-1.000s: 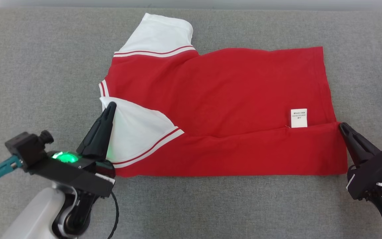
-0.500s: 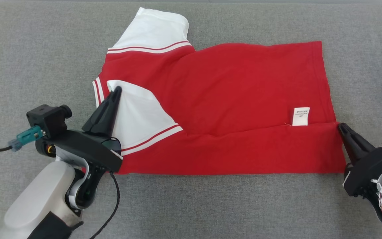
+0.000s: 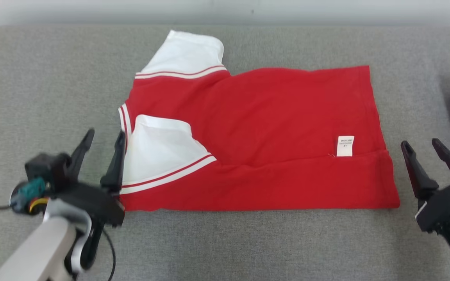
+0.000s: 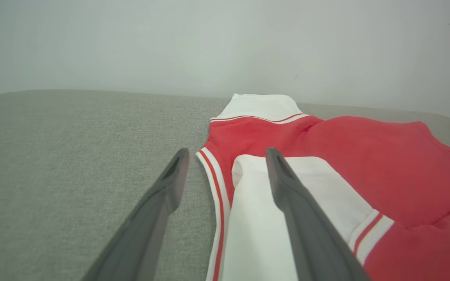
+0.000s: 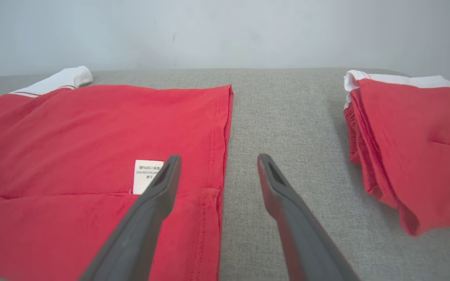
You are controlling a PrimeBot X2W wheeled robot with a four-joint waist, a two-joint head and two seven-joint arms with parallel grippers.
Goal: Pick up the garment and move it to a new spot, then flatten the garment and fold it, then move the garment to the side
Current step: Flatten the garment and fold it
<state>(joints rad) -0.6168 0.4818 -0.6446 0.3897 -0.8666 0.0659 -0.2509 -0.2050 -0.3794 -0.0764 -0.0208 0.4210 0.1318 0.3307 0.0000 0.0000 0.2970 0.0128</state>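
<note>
On the grey fabric-covered counter (image 3: 37,78), the garment (image 3: 272,128) lay spread out near the middle, a red shirt with white sleeves. Its neck end pointed toward the robot's left and its hem toward the robot's right. The near long edge had been folded over onto the body, making a straight red band along the front. The near sleeve (image 3: 158,152), white with red and white stripes at its seam, lay folded in on top of the red cloth. The far sleeve (image 3: 188,52) stuck out flat toward the pale wall (image 3: 225,9). A small white label (image 3: 345,146) showed on the red cloth close to the hem, right at the edge of the folded band.

The left hand (image 3: 106,134) sat at the neck end with its two dark fingers spread wide apart and nothing between them. In the left wrist view one finger lay over the bare counter and the other over the white of the near sleeve. Whether that finger touched the cloth could not be told.

The right hand (image 3: 420,143) was just beside the hem's near corner, its fingers likewise standing well apart and holding nothing. From the head view both fingers stood clear of the hem, over grey fabric.

Farther to the robot's right, well apart from the garment, a folded pile (image 5: 404,136) of red cloth with a white edge rested on the same counter.
</note>
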